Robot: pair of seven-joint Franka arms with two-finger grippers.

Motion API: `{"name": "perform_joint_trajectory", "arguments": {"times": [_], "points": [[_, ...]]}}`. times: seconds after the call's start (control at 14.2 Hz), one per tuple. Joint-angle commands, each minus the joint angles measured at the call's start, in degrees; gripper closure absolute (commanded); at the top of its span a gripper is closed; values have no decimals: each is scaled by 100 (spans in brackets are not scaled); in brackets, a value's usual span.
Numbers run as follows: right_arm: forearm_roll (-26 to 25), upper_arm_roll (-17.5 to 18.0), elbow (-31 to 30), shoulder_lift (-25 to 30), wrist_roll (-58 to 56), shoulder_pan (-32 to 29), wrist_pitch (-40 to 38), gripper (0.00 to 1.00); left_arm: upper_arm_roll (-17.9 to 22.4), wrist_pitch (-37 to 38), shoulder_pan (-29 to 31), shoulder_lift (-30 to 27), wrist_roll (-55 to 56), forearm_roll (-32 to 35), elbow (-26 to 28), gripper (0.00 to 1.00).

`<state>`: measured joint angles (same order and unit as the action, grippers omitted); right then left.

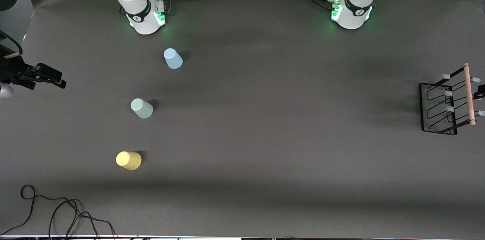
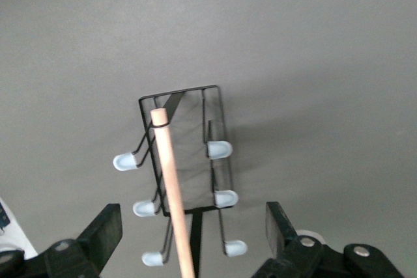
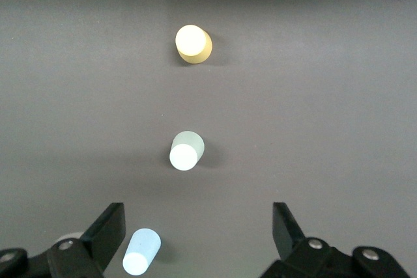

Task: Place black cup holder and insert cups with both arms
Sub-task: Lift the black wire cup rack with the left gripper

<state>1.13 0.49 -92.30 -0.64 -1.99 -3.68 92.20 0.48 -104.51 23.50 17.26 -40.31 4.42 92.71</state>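
**Rack and cups apart**

The black cup holder (image 1: 449,98) stands at the left arm's end; the left gripper (image 2: 194,242) hangs spread above it. Blue cup (image 1: 173,58), grey-green cup (image 1: 142,108) and yellow cup (image 1: 129,160) stand upside down under the spread right gripper (image 3: 199,242).

From high across the table (image 1: 265,137) we look down at both arm bases along the frame's top. Our left wrist camera looks closely down on the black cup holder (image 2: 186,180), at the front frame's right edge. Our right wrist camera shares the three cups (image 3: 186,151).
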Motion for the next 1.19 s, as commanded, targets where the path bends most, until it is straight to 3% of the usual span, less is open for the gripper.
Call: {"name": "perform_joint_trajectory", "arguments": {"times": [0.0,0.35,0.7,0.77,0.91,0.98,1.12], "points": [[1,-14,19,-15,-82,17,0,0,-57,-481,216,40,-276,68,369,2],[1,-14,19,-15,-83,17,0,0,-57,-1326,410,67,-557,50,1029,5],[-16,-14,19,-15,-100,17,0,0,-57,-1817,568,41,-733,50,1468,27],[-16,-14,10,-6,-109,17,0,0,-57,-1862,568,32,-733,50,1495,41],[-25,-14,10,-6,-135,17,0,0,-57,-1854,568,32,-733,50,1496,86],[-25,-14,10,-6,-135,17,0,0,-57,-1845,568,32,-733,50,1496,97],[-34,-14,10,-6,-135,17,17,0,-57,-1819,559,15,-733,41,1496,100]]}}
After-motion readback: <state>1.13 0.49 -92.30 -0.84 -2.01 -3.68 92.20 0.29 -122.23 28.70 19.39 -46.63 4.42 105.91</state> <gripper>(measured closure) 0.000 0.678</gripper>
